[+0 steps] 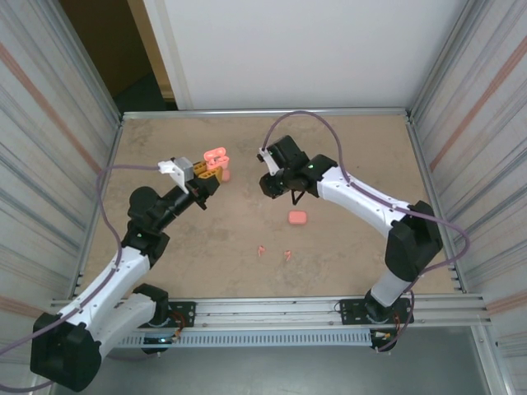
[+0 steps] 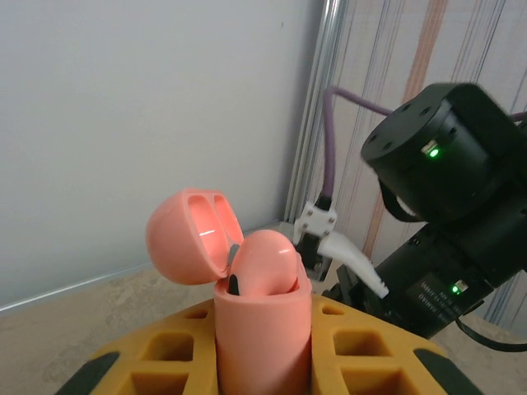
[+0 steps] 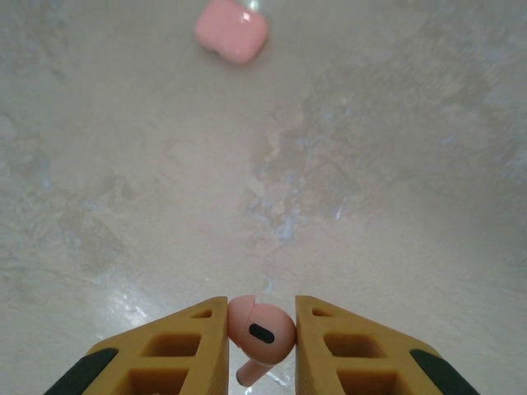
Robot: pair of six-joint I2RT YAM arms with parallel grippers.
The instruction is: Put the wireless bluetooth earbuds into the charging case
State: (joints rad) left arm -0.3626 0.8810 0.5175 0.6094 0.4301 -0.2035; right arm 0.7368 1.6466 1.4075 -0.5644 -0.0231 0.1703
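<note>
The left gripper is clamping its yellow fingers on the body of an open pink charging case, which is sticking out past the fingertips above the left-centre of the table. The lid is hanging back to the left with its two hollows showing, and a pink earbud is sitting in the case's mouth, a dark spot on its side. Nearer the arms' bases, a loose earbud and a second earbud are lying on the table, near each other but apart. Above them, the right gripper is hovering over the table and squeezing a single earbud between its fingers, stem pointing back toward the wrist. Just to the right, a closed pink case is lying flat on the table, touching neither gripper.
</note>
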